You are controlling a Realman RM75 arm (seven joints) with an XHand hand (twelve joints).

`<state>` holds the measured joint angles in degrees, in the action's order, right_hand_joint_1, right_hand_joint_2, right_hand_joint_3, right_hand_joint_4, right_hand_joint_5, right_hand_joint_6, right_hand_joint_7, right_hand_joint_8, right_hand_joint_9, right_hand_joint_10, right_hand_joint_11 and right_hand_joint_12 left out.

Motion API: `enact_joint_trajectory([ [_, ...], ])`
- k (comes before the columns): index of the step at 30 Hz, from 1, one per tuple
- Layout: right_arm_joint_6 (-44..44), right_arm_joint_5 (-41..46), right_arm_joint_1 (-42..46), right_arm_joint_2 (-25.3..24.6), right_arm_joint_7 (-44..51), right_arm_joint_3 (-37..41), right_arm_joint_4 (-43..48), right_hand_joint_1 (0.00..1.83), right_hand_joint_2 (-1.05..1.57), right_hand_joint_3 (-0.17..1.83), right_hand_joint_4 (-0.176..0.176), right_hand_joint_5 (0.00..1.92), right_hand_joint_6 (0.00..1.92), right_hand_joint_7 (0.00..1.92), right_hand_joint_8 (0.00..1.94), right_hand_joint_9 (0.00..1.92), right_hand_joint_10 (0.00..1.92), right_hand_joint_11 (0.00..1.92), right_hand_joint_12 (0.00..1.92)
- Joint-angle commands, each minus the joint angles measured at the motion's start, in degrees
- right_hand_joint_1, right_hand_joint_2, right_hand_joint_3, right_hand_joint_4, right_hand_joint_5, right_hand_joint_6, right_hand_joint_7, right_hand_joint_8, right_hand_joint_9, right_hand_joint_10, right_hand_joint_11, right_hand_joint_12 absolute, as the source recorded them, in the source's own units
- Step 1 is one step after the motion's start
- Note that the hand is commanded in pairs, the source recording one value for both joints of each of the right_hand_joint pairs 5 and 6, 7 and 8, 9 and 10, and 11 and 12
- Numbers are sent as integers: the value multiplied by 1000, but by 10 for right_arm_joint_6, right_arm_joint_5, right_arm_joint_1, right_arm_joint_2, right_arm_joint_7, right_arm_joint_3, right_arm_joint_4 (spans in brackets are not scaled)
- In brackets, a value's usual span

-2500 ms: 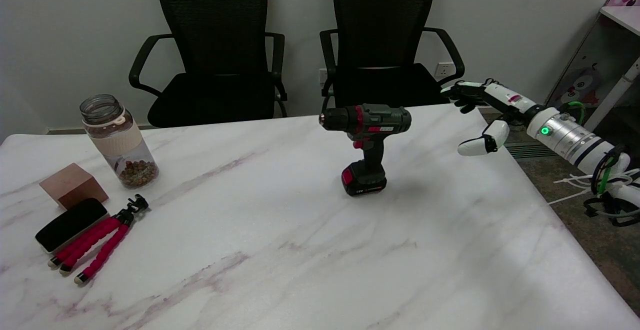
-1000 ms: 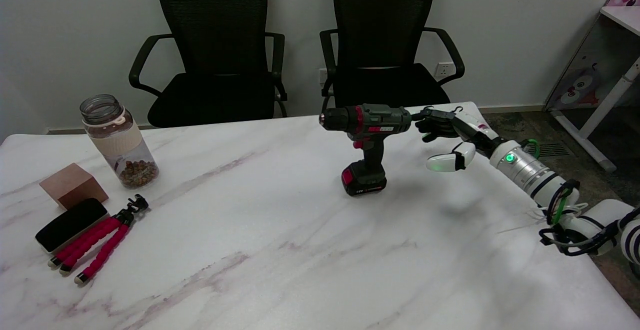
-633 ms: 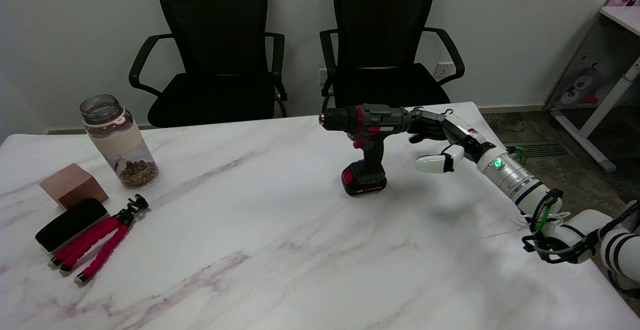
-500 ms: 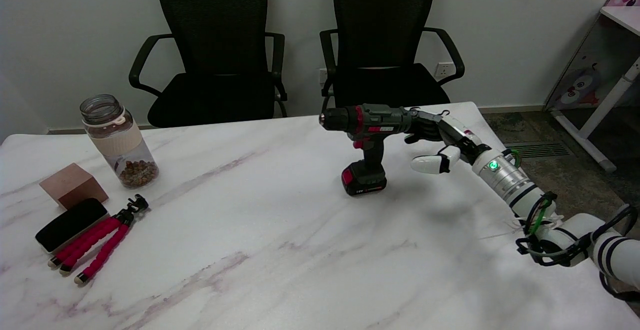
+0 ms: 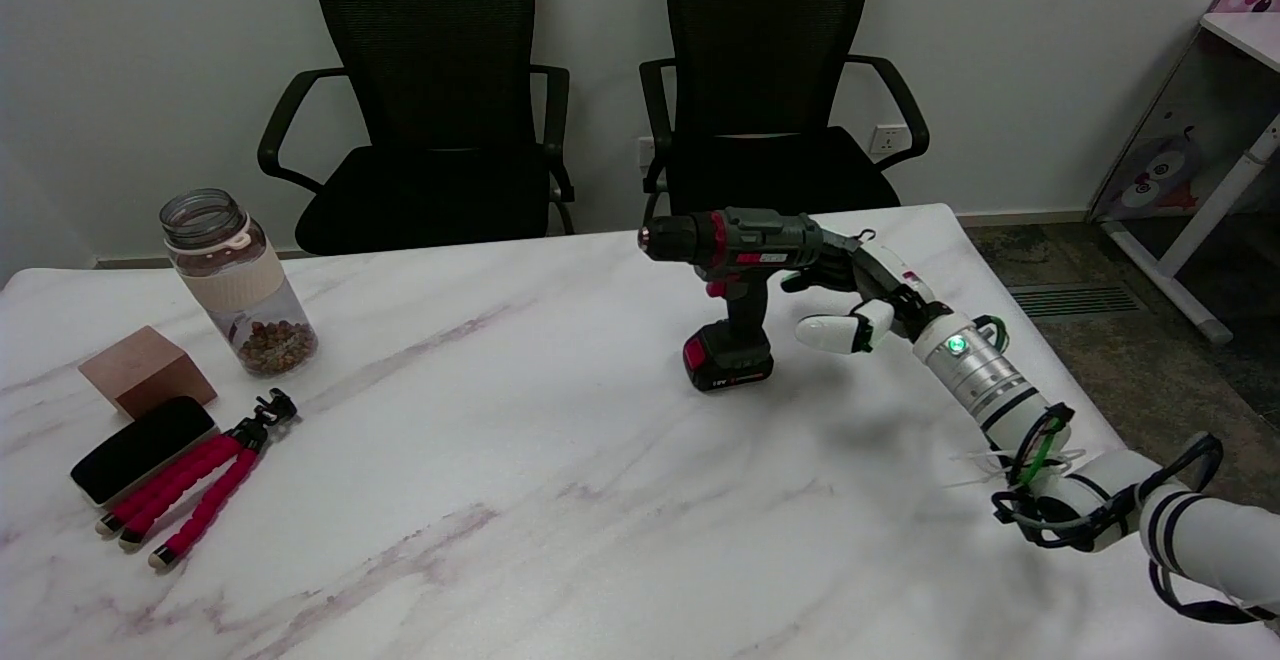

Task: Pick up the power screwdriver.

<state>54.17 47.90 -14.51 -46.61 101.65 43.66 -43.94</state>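
the power screwdriver (image 5: 742,280) is standing upright on its red-and-black battery base, right of centre on the marble surface (image 5: 520,460), its chuck pointing left. the robot hand (image 5: 850,285) is reaching in from the right at the level of the tool's body, with its dark fingers (image 5: 815,275) lying against the rear end of the motor housing and the white thumb (image 5: 830,332) sticking out below, apart from the handle. the robot hand is spread and is gripping nothing. judging by this, the approach is mostly done, while the grasp and the lift are both left to do (the base is sitting flat on the surface). far off at the left a jar (image 5: 238,283), a wooden block (image 5: 146,370), a dark eraser (image 5: 142,449) and a red tripod (image 5: 200,485) are lying well apart from the tool.
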Motion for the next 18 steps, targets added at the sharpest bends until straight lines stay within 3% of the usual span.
enact_joint_trajectory([
  [1,-5,8,-26,-61,0,-13,24,851,-262,935,176,515,515,515,515,433,433,579,579],
  [18,-20,8,-52,-103,-5,-26,49,854,-321,970,176,504,504,504,504,381,381,507,507],
])
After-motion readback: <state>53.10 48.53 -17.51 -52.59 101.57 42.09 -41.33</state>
